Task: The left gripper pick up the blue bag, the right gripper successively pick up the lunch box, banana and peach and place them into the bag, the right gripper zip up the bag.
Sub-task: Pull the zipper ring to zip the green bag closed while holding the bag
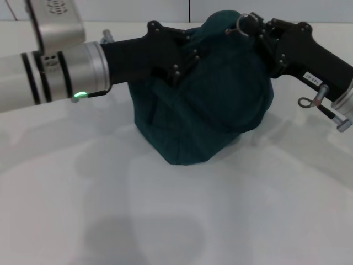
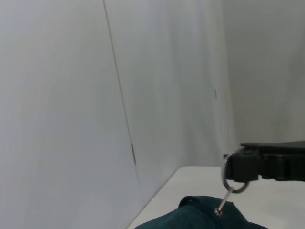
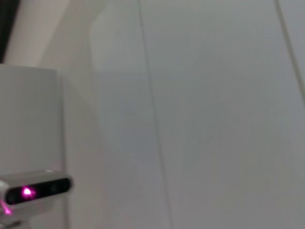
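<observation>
Two grippers meet at the blue bag (image 1: 207,94), which sits slumped on the white table (image 1: 176,210) toward the far edge, between the arms. We judge the bag soft and floppy: its cloth folds and bulges, so it gives no firm wall to push against and will sag wherever it is unsupported. With the food presumably inside it should carry some weight low down, though we see none of the contents and cannot confirm what is in it. The left gripper (image 1: 185,58) reaches in from the left and seems pressed into the upper cloth, its fingers looking clenched on a fold of the bag, yet the fingertips sink into dark fabric and we cannot be sure of the hold. The right gripper (image 1: 255,28) sits at the top of the bag by the zipper pull (image 1: 242,23), a small metal ring; in the left wrist view that ring (image 2: 234,183) hangs from the black fingertips, so we take them as closed on it. The pull is the sensible place to hold, being stiff and small, but thin and likely to slip. Hidden from us are the zipper track itself and how far it is closed. The right wrist view shows only wall and a camera unit with a pink light.
</observation>
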Action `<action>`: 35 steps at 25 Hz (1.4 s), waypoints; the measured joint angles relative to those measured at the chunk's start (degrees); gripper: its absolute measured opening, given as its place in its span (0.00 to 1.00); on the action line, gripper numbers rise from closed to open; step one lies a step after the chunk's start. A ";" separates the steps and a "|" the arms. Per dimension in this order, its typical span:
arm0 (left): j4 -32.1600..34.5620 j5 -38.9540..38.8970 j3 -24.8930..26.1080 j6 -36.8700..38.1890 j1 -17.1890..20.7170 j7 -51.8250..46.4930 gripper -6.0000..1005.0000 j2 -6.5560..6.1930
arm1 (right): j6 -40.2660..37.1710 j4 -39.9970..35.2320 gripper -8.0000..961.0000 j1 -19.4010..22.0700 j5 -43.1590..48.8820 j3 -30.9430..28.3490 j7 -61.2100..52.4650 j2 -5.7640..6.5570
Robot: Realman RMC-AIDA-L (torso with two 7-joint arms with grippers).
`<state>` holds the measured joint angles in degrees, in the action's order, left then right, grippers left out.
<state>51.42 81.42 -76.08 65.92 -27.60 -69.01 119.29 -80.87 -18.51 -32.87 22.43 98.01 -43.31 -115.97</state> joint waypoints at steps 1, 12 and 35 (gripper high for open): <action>1.65 0.63 0.01 0.30 1.00 -0.82 0.13 -0.05 | -0.26 -0.08 0.02 -0.25 0.01 0.54 -0.81 0.00; 16.22 8.66 4.87 9.87 7.30 -13.22 0.08 -0.97 | -4.52 -2.32 0.02 -0.60 0.52 3.44 -5.08 0.23; 2.46 14.16 15.65 11.82 0.46 -13.00 0.08 -0.71 | 5.75 3.82 0.03 2.70 -0.08 -2.19 -4.67 0.32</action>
<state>53.88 95.58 -60.43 77.73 -27.14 -82.01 118.57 -75.12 -14.69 -30.17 22.34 95.83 -47.99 -115.65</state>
